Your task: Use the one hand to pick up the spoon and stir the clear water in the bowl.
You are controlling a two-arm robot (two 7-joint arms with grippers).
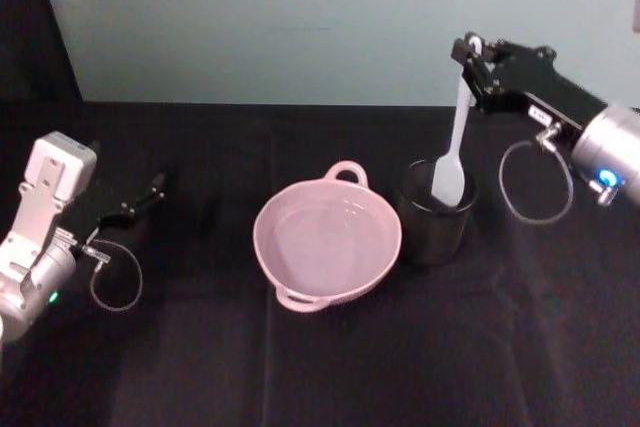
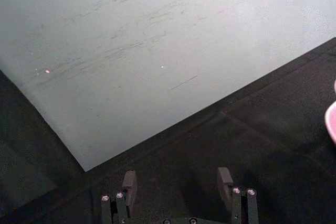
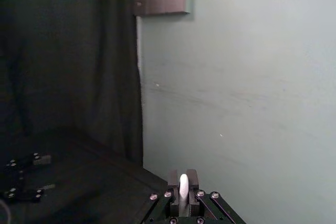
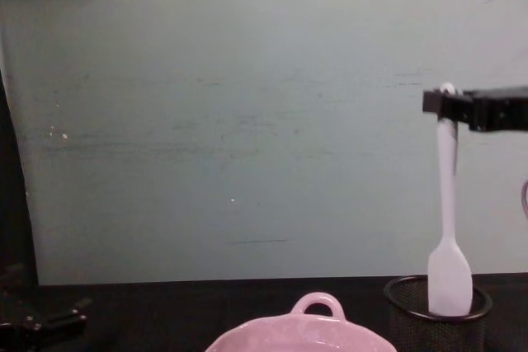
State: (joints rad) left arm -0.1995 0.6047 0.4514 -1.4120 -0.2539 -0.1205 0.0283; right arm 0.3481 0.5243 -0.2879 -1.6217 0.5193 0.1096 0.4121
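Gripping spoon (image 1: 458, 132) handle-top: right gripper (image 1: 471, 55), jaws clamped. Spoon vertical, head inside mesh cup (image 1: 435, 239). Bowl (image 1: 262, 247) just left of cup. Left gripper (image 1: 150, 193) parked, fingers apart.

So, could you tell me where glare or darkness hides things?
Head view: sheen in the pink bowl nearly hides the water; the black mesh cup blends into the tablecloth. Chest view: the white spoon in the right gripper stands out against the pale wall. Right wrist view: the curtain sits in deep shadow.
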